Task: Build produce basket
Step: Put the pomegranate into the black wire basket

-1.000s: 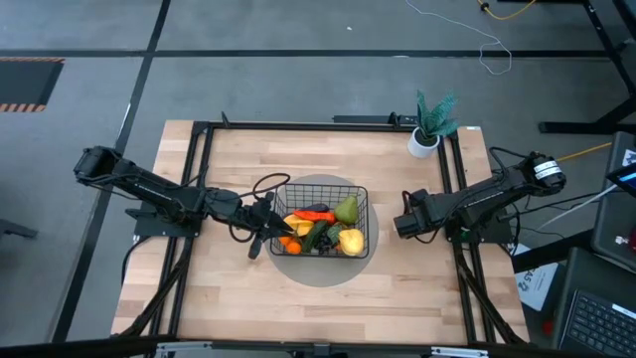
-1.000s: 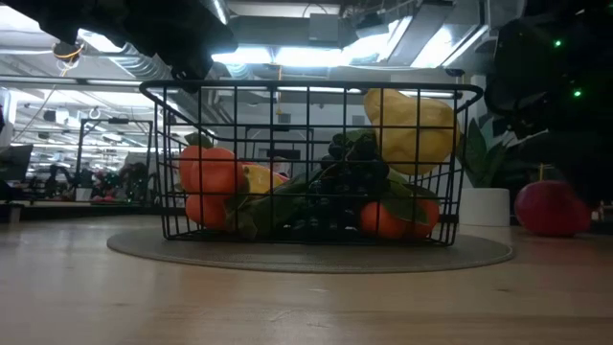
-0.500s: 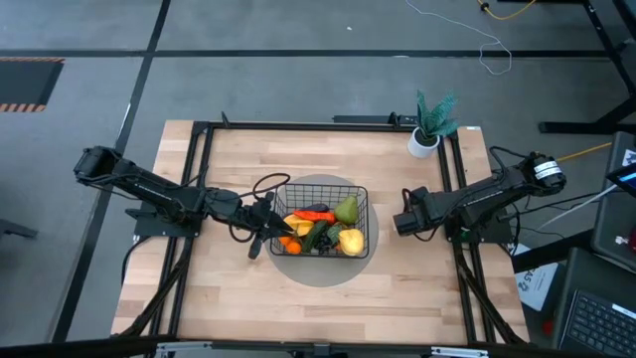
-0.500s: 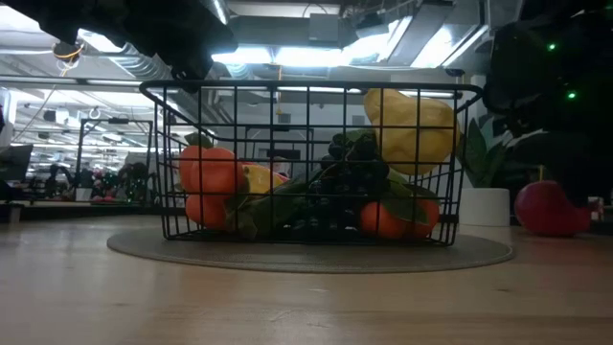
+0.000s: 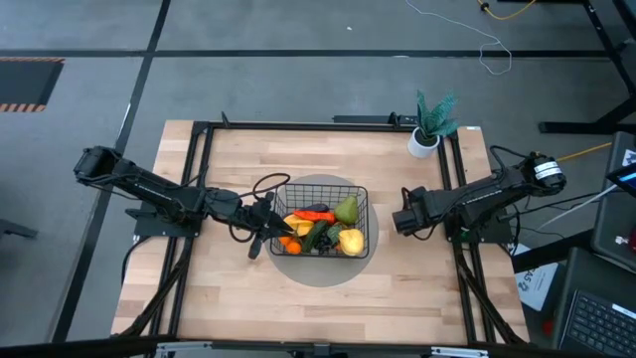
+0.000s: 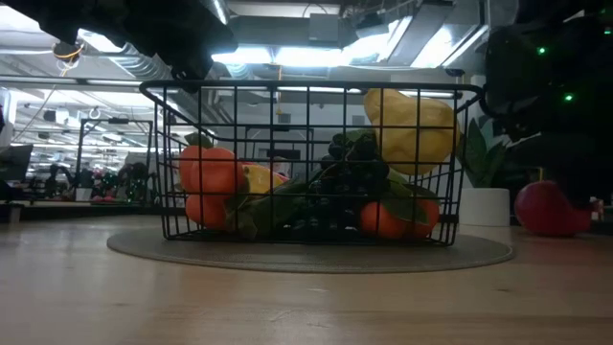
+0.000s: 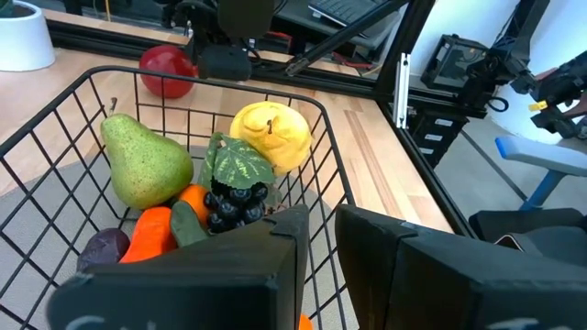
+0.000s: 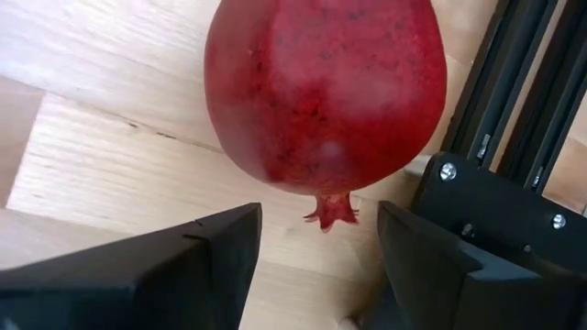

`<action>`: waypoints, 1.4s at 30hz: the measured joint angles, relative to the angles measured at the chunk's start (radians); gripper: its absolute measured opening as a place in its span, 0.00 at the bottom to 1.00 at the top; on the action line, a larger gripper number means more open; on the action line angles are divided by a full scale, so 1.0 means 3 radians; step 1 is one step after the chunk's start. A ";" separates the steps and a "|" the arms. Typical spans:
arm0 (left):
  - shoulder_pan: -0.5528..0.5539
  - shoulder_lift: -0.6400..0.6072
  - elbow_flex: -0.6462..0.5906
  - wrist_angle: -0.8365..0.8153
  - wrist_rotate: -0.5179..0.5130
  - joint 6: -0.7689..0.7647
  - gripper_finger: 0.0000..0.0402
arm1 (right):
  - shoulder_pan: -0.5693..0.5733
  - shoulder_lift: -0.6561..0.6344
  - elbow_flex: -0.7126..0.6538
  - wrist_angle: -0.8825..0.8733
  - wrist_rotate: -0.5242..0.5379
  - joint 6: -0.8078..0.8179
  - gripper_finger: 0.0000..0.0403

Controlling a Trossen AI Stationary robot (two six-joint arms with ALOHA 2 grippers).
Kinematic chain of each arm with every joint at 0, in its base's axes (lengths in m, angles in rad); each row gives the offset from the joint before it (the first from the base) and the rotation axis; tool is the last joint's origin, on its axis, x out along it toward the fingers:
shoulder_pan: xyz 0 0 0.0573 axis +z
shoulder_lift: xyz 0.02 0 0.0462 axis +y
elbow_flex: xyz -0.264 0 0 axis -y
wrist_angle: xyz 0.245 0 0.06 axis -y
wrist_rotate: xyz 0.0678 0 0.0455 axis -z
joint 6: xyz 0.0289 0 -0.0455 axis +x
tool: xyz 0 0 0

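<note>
The black wire basket [image 5: 328, 187] stands with its bottom on a grey round mat [image 5: 318, 270] at the table's middle. Produce fills it: a green pear [image 7: 142, 165], a yellow fruit [image 7: 271, 133], dark grapes [image 7: 234, 200] and an orange carrot [image 7: 151, 234]. My left gripper [image 5: 266, 227] is above the basket's left side, nearly shut. A red fruit [image 8: 326, 92] rests on the table to the right of the basket. My right gripper [image 8: 316, 247] hangs over it, pointing steeply down and open, one finger on either side of the fruit's crown and clear of it. My left gripper holds nothing, above the basket's top rim [image 7: 310, 218]. Both fingers are above the basket, with nothing between them. The fingers come nearly level from the table's left. The basket stays upright on the mat.
A teal plant in a white pot [image 5: 429, 124] stands at the table's far right corner. Black frame rails [image 5: 459, 199] run along the table's left, right and far edges; one passes close to the red fruit [image 6: 548, 206]. Bare wood lies near the front edge.
</note>
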 joint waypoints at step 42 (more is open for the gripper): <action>-0.0001 0.0000 0.0000 0.0000 0.0000 0.0000 0.11 | -0.0002 0.0000 -0.0229 0.0306 0.0228 -0.0159 0.01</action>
